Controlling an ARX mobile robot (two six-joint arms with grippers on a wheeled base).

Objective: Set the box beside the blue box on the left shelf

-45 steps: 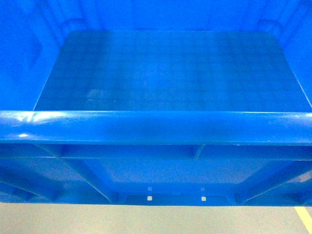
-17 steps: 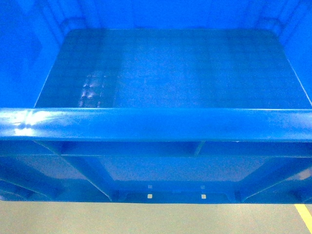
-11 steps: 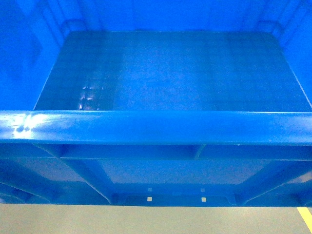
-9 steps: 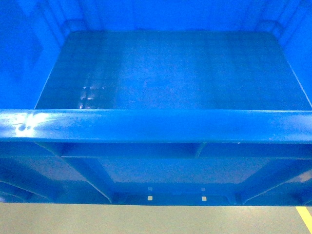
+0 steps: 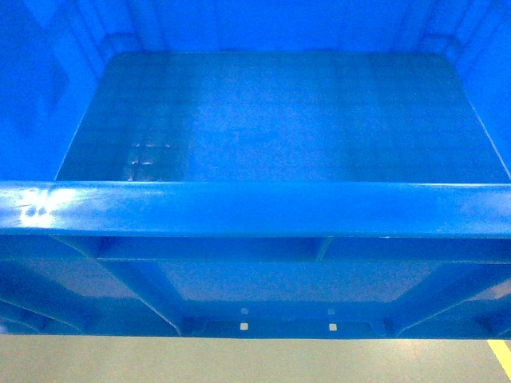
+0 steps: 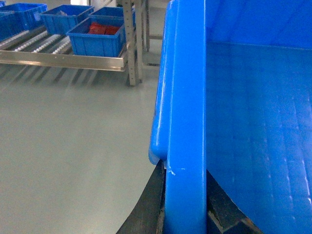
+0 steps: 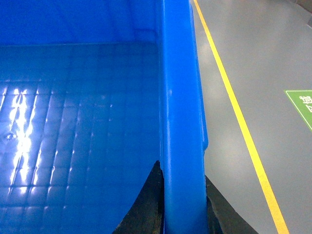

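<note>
Box held up at both end walls, above the floor.

The box (image 5: 255, 207) fills the head view, rim level, floor (image 5: 239, 359) below it. The left hand (image 6: 184, 214) straddles the left rim, dark fingers (image 6: 146, 204) either side of the wall, closed on it; the right hand (image 7: 183, 209) clamps the right rim likewise. A shelf (image 6: 63, 58) with small blue bins (image 6: 95, 36) stands well apart, left.

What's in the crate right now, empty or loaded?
Empty. The crate shows a bare grid-textured floor in the head view and both wrist views, with only light reflections on it. The far corners are partly out of view.
</note>
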